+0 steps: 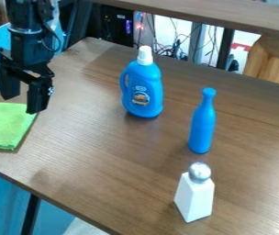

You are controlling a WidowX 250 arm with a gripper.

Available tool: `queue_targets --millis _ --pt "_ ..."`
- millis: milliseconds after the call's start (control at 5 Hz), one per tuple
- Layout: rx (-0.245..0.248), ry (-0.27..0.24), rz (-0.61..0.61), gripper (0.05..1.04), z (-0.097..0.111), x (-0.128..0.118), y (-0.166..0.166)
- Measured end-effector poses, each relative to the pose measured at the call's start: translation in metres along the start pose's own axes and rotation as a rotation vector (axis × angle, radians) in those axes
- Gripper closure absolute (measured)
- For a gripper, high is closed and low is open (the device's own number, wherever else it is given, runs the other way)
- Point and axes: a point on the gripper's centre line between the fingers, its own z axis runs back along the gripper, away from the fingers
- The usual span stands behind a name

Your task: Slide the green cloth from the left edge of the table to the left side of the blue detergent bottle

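Gripper (pixel 21 103) near green cloth (pixel 4 125), blue bottles (pixel 203 126)

Bright green fabric cloth (pixel 6 124) was cut off by left edge; brown wooden table (pixel 111 170), by right. Small label print (pixel 141 97) on blue plastic jug (pixel 144 78) was unreadable.

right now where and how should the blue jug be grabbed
Probably by its white cap, with the pincer coming down from above. The blue jug stands upright, and the cap is much narrower than the broad body, so it should fit between the fingers more easily. The handle, on the side facing the pincer, looks like a fallback.
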Motion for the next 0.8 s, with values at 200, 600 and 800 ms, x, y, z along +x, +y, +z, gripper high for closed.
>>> queue_targets --millis 200,600,800 --pt "-0.014 0.027 -0.005 0.083 -0.009 0.000 -0.002" --pt "-0.044 0.044 0.024 0.082 -0.021 0.011 0.035" --pt "-0.030 0.190 0.033 0.082 -0.044 0.005 0.041"
